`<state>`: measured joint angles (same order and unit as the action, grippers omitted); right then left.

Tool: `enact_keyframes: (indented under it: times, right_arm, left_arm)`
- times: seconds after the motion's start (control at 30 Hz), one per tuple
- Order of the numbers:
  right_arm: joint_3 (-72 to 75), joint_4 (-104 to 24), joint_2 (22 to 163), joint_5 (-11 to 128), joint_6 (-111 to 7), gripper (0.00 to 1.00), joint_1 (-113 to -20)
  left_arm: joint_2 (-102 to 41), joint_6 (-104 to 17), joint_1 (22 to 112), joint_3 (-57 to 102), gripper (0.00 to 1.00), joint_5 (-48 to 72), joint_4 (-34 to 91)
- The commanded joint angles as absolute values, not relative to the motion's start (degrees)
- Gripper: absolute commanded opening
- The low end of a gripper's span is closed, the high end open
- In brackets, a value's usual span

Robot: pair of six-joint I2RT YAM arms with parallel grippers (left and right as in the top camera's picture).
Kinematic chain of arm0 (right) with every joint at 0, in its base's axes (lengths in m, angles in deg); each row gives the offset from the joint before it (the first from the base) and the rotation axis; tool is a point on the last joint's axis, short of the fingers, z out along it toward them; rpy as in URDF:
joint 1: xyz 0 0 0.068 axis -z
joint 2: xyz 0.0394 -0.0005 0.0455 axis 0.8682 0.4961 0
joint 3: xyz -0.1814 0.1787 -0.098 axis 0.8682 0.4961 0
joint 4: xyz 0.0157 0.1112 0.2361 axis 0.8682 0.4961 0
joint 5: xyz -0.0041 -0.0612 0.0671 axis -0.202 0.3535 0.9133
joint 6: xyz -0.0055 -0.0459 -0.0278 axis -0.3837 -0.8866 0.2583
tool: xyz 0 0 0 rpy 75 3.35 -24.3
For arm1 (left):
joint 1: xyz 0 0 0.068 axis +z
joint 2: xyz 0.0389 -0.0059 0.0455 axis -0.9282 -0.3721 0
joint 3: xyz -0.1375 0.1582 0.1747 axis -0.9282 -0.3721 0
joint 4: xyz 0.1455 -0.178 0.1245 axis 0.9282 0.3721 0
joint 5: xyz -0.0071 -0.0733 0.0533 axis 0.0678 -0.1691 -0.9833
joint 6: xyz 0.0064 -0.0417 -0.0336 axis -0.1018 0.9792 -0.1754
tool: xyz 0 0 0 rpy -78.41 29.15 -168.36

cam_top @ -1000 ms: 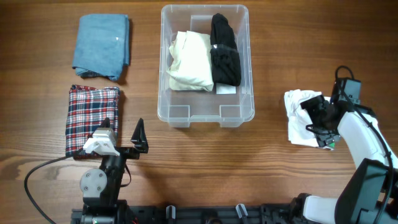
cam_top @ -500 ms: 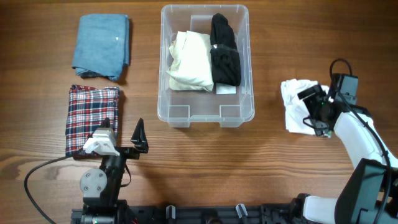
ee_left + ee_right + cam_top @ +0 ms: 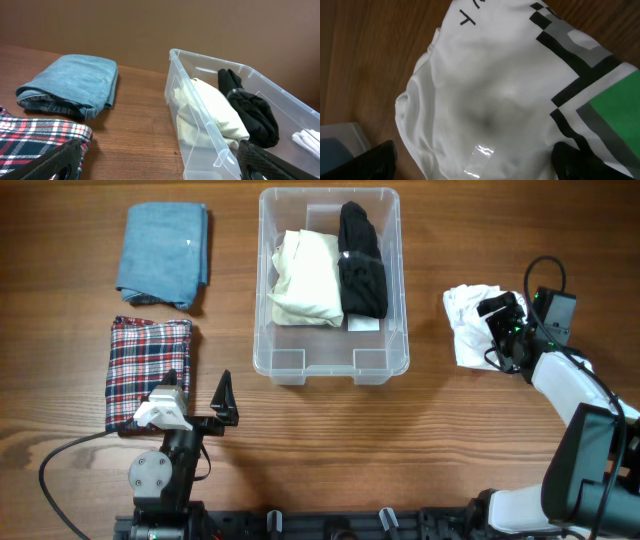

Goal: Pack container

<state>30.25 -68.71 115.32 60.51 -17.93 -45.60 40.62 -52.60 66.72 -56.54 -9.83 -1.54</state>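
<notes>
Right tool [image 3: 495, 330] has dragged the white shirt [image 3: 462, 320] up the desk since a second ago, toward the far edge; left tool [image 3: 195, 405] hasn't budged. Overhead: container sits mid-desk [image 3: 440, 450], already holding a cream garment [image 3: 305, 280] and a black garment [image 3: 362, 270]; jeans [image 3: 163, 255] and plaid cloth [image 3: 148, 370] lie folded to its left. Left wrist: jaws wide apart, nothing between them, container ahead to the right. Right wrist: white shirt fills the frame, jaws spread wide over it, which reads as not gripped. Step in hand, I'd say: shirt transfer. Next needs a grip, a lift clear over the container's right wall, then release onto the bare floor at the robot's end.
</notes>
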Motion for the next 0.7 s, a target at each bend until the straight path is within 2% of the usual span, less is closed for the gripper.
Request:
enact_keyframes:
  times: [0.0, 0.23, 0.43, 0.67]
  right_arm:
    - [29.0, -69.2, 117.3, 62.5, -20.3, 1.00, -46.0]
    - [21.7, -64.5, 113.1, 65.7, -30.5, 0.99, -46.0]
    - [9.9, -46.4, 107.9, 60.5, -45.9, 1.00, -46.0]
    - [5.1, -30.5, 106.9, 54.8, -52.6, 1.00, -46.0]
  left_arm:
    - [40.9, -52.5, 67.1, -56.9, 1.00, -10.2, -1.4]
    - [40.9, -52.5, 67.1, -56.9, 1.00, -10.2, -1.4]
    - [40.9, -52.5, 67.1, -56.9, 1.00, -10.2, -1.4]
    - [40.9, -52.5, 67.1, -56.9, 1.00, -10.2, -1.4]
